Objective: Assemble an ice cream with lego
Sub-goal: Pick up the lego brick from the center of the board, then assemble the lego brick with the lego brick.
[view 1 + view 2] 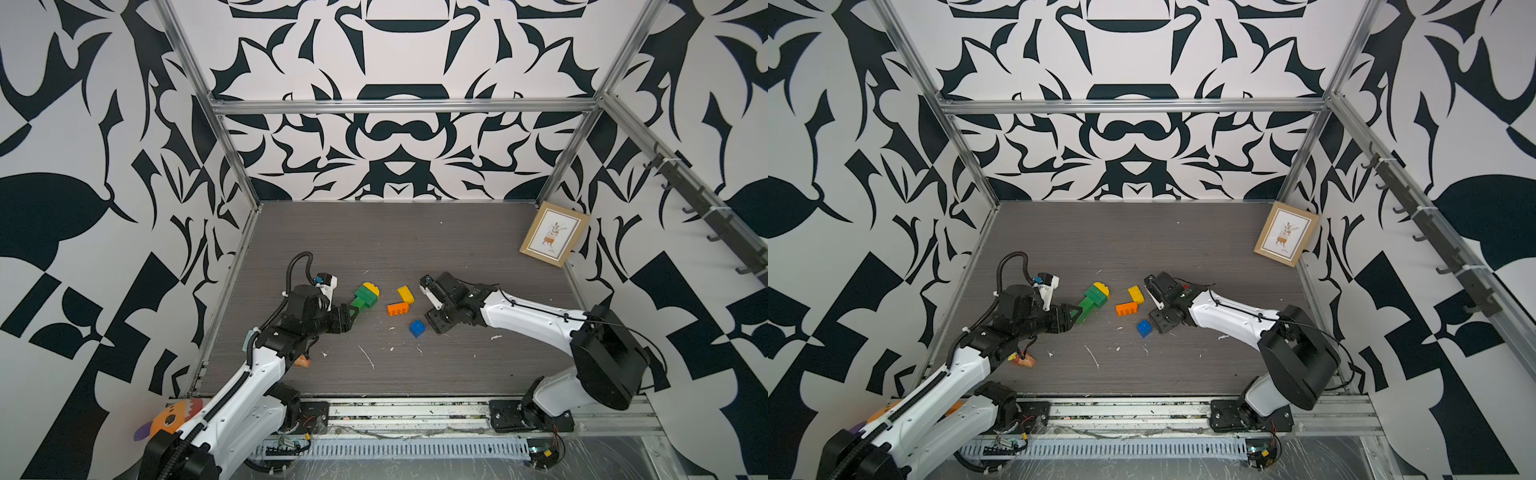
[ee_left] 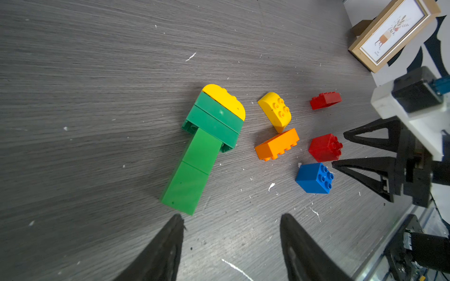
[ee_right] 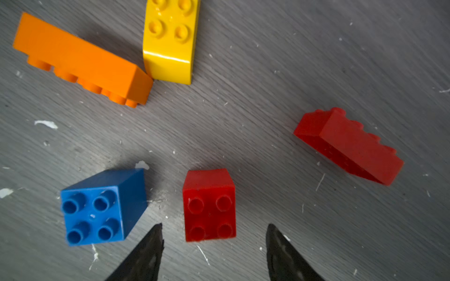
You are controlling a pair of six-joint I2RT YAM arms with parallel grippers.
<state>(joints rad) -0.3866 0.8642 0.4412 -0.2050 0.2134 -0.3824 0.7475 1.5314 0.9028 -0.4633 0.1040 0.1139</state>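
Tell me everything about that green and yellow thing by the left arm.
The green and yellow lego stack is glossy plastic bricks pressed together: two light green ones as a stem, two wider dark green ones across it, a rounded yellow cap. It lies on its side on the grey table. The open left gripper sits at its stem end; contact is unclear.

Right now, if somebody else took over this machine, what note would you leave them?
Left end effector: open, empty, at the foot of the green-and-yellow stack, which lies flat.
Right end effector: open, empty, tips flanking the small red brick.
Loose nearby: blue brick, long red brick, orange brick, yellow rounded brick.
Done: green stem with one yellow top.
To do: add the loose bricks.
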